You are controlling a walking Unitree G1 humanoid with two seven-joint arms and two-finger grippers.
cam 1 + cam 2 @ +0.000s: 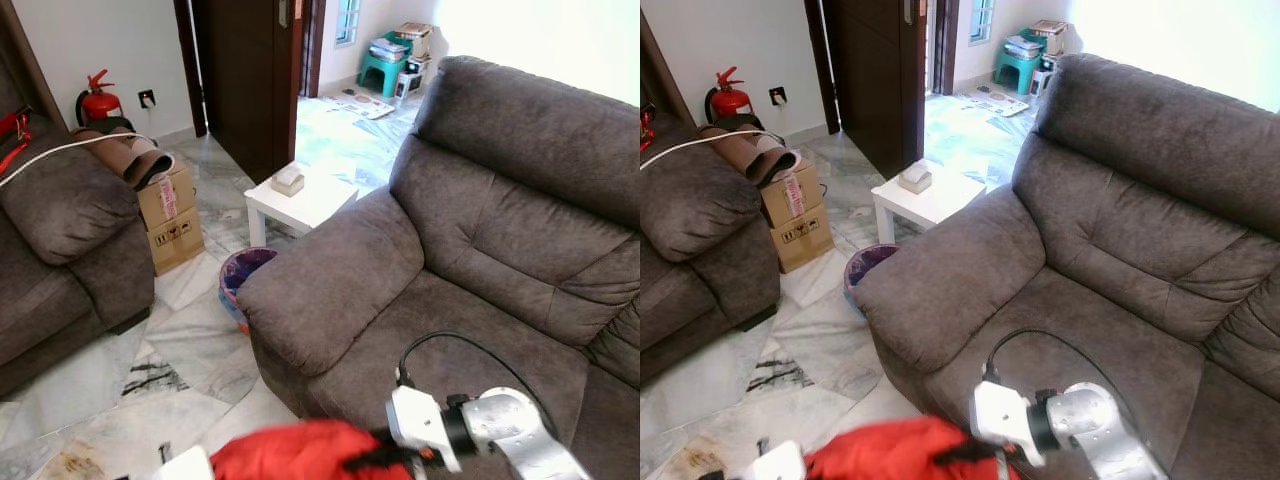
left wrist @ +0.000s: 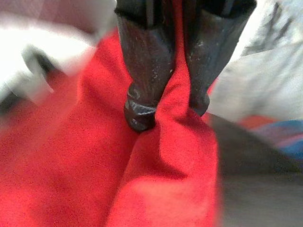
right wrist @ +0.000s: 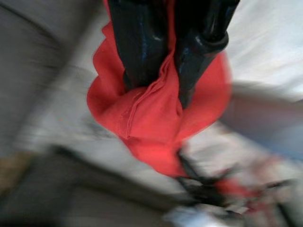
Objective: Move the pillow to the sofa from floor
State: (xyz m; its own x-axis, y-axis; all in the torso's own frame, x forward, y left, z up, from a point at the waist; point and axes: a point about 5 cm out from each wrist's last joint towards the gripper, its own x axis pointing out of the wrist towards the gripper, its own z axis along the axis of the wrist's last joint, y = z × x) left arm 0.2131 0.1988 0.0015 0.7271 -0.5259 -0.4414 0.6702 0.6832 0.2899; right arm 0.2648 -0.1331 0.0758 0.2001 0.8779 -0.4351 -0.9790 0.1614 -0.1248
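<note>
Red cloth fills the nearest part of the scene: the pillow (image 1: 300, 452), soft and creased, hangs in the air between both arms, just in front of the sofa (image 1: 480, 260) and clear of the floor (image 1: 190, 350). The left gripper (image 2: 166, 106) has its two black fingers pinched shut on a fold of the fabric, which bunches up between the tips. The right gripper (image 3: 161, 87) is likewise clamped on the pillow, its fingers closed over a stitched seam at one corner. The right arm's silver wrist, with a looping black cable, shows from the head camera just above the sofa seat.

The sofa is brownish-grey with a suede-like nap, a padded arm and a deep back cushion. Beside its arm stands a blue basket (image 1: 240, 280) on pale marbled tiles, and behind that a small white table (image 1: 300, 200) carrying a tissue box (image 1: 288, 180). A cardboard box (image 1: 172, 218) with red tape and black handling symbols sits against a second sofa (image 1: 60, 240); its print is too small to read. Farther off are a red fire extinguisher (image 1: 98, 102) by the wall, a dark wooden door (image 1: 245, 70) and a green stool (image 1: 380, 70) in the next room.
</note>
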